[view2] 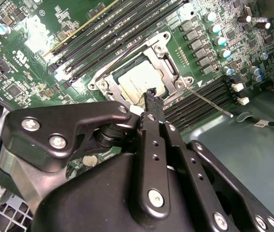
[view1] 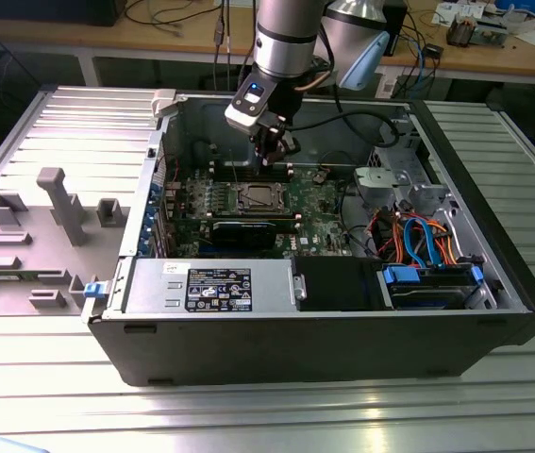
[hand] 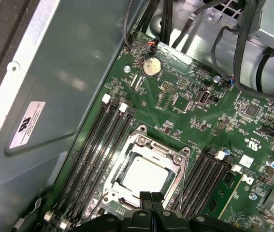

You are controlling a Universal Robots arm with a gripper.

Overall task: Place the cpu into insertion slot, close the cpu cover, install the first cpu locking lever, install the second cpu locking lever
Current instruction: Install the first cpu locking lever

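Gripper (hand: 151,195) closest to both wrist cameras, fingertips drawn together with no real gap; nothing seen pinched between them. Its black body covers the near edge of the socket in both wrist views, so that side cannot be checked.

Just past the fingertips, the cpu (hand: 144,175) lies flat inside the insertion slot (hand: 141,130), dull silver top showing. The cpu cover (hand: 162,152) is down over it, framing the chip through its window. Near part of the frame is hidden behind the fingers.

A thin metal lever (view2: 208,101) runs out from one socket corner across the memory slots (hand: 103,145). Lifted or lying flat: cannot tell. A second thin rod (hand: 95,210) shows by the opposite corner, partly cut off, its latch not made out.

Beyond the socket, green board with a coin battery (hand: 151,66), then black cables (hand: 243,58) along the metal bay.

In the exterior view the arm hangs over the open computer case (view1: 342,354), gripper just above the socket. Power supply (view1: 210,288) sits against the near wall, orange and blue wires (view1: 418,236) towards the exterior view's right. Case rests on a ribbed table (view1: 248,415); grey fixture (view1: 59,203) on the exterior view's left. A workbench (view1: 154,47) sits farthest back, its top cut off.
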